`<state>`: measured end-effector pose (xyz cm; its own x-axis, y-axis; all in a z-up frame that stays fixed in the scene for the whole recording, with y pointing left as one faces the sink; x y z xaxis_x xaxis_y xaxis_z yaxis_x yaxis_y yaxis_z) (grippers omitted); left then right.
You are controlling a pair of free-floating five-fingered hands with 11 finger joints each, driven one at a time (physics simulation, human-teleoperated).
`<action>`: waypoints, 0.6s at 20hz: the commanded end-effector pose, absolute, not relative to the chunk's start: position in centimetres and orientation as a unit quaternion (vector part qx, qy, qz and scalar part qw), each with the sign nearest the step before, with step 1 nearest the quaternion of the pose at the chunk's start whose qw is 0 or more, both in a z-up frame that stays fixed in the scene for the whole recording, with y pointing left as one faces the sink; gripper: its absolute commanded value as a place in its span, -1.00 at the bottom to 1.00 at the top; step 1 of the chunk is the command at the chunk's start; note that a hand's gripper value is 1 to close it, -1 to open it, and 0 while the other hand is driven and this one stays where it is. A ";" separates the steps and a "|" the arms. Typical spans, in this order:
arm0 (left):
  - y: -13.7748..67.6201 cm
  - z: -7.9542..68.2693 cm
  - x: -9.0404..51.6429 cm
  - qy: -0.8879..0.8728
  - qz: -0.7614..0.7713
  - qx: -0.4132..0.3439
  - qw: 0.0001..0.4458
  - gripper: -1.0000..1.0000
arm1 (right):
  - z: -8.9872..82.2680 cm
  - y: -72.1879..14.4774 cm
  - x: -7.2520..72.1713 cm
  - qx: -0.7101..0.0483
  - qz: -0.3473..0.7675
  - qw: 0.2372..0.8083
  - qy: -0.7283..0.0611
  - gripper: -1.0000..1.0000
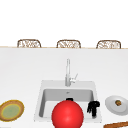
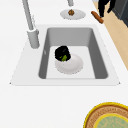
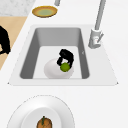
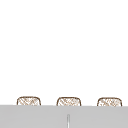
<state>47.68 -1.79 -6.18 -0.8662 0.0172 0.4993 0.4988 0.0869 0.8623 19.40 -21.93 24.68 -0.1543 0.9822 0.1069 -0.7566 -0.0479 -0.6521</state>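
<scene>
Right hand (image 1: pixel 93 106) off the counter's front edge, fingers curled, holding nothing; white counter (image 1: pixel 20 70), three chairs (image 1: pixel 29 43) behind.

White counter (image 1: pixel 22 75), two plates (image 1: pixel 116 105)

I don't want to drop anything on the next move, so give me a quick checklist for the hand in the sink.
1. Left hand curled round the green fruit: ok.
2. Green fruit above the white bowl in the sink: ok.
3. Green fruit touching the white bowl or apart: cannot tell.
4. Faucet apart from the left hand: ok.
5. Right hand apart from the left hand: ok.
6. Front view of the grasp: not ok, the red ball covers it.
</scene>
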 end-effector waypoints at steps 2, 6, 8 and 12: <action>-2.2 -10.1 48.5 -0.731 -0.637 -0.170 0.177 1.00 | 24.7 -21.9 19.4 -0.189 0.699 0.622 -0.298 0.00; -0.6 -11.3 48.5 -0.740 -0.624 -0.186 0.168 1.00 | 24.7 -21.9 19.4 -0.189 0.699 0.622 -0.298 0.00; 0.3 -11.5 49.2 -0.747 -0.611 -0.203 0.166 1.00 | 24.7 -21.9 19.4 -0.189 0.699 0.622 -0.298 0.00; 0.5 -7.1 47.8 -0.751 -0.610 -0.192 0.161 -1.00 | 24.7 -21.9 19.4 -0.189 0.699 0.622 -0.298 0.00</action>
